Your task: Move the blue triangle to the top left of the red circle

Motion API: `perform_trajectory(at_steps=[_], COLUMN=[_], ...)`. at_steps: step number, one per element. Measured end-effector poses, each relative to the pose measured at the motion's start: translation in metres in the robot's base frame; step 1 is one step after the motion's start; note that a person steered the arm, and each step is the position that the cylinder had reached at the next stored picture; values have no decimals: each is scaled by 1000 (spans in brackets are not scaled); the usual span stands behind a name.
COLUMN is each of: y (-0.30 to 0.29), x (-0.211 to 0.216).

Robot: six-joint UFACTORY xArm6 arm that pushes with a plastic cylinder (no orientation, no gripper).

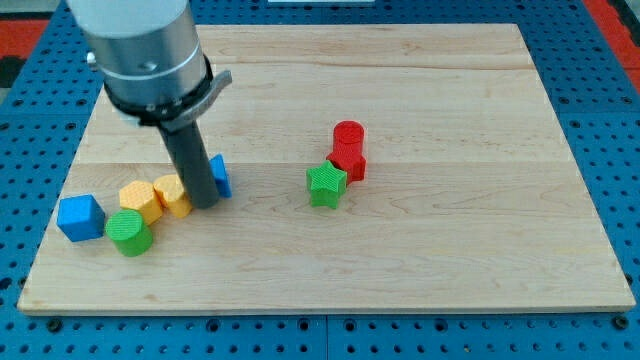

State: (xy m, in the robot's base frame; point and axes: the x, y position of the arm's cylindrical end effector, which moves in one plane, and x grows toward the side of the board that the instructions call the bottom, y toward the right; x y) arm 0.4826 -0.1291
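The blue triangle (220, 174) lies left of the board's middle, mostly hidden behind my rod. My tip (203, 203) rests on the board at the triangle's left side, touching or nearly touching it. The red circle (348, 135) stands right of centre, well to the right of the triangle. A second red block (351, 163) sits just below the circle, against it.
A green star (326, 185) sits below-left of the red blocks. Two yellow blocks (140, 199) (172, 193) lie just left of my tip. A green cylinder (129, 232) and a blue cube (80, 216) lie at the lower left. The wooden board (450, 260) sits on a blue pegboard.
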Motion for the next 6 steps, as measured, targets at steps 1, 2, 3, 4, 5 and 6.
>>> perform_trajectory(at_steps=[1,2,3,4,5,6], y=[0,13,53,63,63,56], x=[-33,-55,-55,-56,-62,-75])
